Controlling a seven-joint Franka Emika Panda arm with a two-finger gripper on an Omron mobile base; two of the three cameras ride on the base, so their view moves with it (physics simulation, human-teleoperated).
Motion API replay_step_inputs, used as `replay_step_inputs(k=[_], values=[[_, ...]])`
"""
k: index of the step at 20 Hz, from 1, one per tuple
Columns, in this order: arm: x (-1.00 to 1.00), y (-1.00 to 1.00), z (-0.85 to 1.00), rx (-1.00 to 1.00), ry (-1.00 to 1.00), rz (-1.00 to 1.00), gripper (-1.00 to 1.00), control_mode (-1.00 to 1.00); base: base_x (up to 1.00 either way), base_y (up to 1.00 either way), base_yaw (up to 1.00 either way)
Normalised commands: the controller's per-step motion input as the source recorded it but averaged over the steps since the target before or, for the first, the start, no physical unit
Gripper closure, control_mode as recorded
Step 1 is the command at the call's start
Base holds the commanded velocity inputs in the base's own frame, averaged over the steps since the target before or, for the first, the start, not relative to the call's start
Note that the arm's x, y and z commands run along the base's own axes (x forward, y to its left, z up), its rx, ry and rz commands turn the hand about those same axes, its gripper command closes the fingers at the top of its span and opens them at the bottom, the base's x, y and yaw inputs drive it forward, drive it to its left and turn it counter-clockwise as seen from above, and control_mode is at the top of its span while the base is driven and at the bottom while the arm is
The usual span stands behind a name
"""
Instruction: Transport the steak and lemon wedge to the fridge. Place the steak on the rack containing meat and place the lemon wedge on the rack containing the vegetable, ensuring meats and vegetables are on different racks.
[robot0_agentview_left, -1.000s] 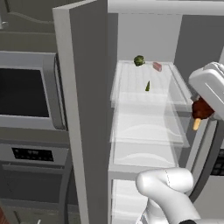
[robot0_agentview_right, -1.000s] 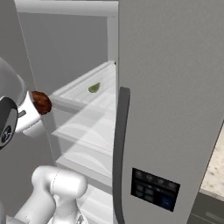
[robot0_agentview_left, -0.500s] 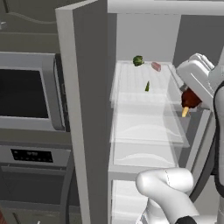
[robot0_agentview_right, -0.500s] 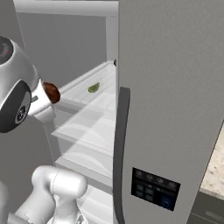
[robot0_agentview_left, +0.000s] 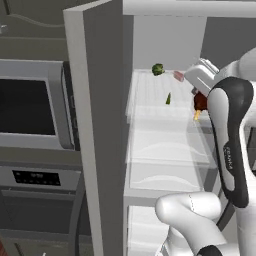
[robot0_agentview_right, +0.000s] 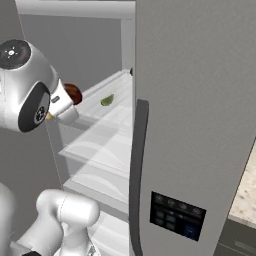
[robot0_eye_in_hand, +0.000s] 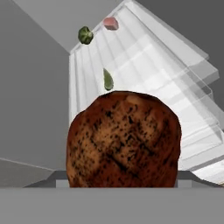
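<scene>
The fridge (robot0_agentview_left: 102, 125) stands open, and its top rack (robot0_agentview_left: 150, 95) carries the vegetable (robot0_agentview_left: 158, 69), the pink meat (robot0_agentview_left: 178, 75) and the thin green lemon wedge (robot0_agentview_left: 168, 99). My gripper (robot0_agentview_right: 70, 97) is shut on the dark red-brown steak (robot0_agentview_left: 200, 101), held in the air at that rack's right front edge. The steak's tan stub points down. In the hand view the steak (robot0_eye_in_hand: 124, 140) hides my fingertips. Beyond it lie the lemon wedge (robot0_eye_in_hand: 108, 80), the vegetable (robot0_eye_in_hand: 85, 35) and the meat (robot0_eye_in_hand: 110, 23). The right base view shows the steak (robot0_agentview_right: 73, 93) level with the lemon wedge (robot0_agentview_right: 107, 101).
Bare white shelves (robot0_agentview_left: 167, 145) sit under the top rack. A built-in oven with a black window (robot0_agentview_left: 30, 105) stands left of the open door. The other fridge door (robot0_agentview_right: 195, 125), with its dark handle (robot0_agentview_right: 136, 170) and dispenser panel (robot0_agentview_right: 177, 215), is close on the right.
My hand has risen and swung left with the steak, from a little lower down to the top rack's right edge. The items on the rack have not moved.
</scene>
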Motion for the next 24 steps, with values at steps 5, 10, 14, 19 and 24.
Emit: replay_step_inputs(k=[5, 10, 14, 19, 24], values=[[0.41, -0.10, -0.05, -0.17, -0.07, -0.06, 1.00, -1.00, 0.00, 0.00, 0.00], [0.29, -0.40, -0.05, -0.06, 0.14, -0.01, 1.00, -1.00, 0.00, 0.00, 0.00], [0.26, -0.37, -0.17, -0.07, 0.16, 0.00, 1.00, -1.00, 0.00, 0.00, 0.00], [0.43, -0.18, -0.17, -0.07, 0.16, 0.00, 1.00, -1.00, 0.00, 0.00, 0.00], [0.53, -0.07, -0.17, -0.07, 0.17, 0.00, 1.00, -1.00, 0.00, 0.00, 0.00]])
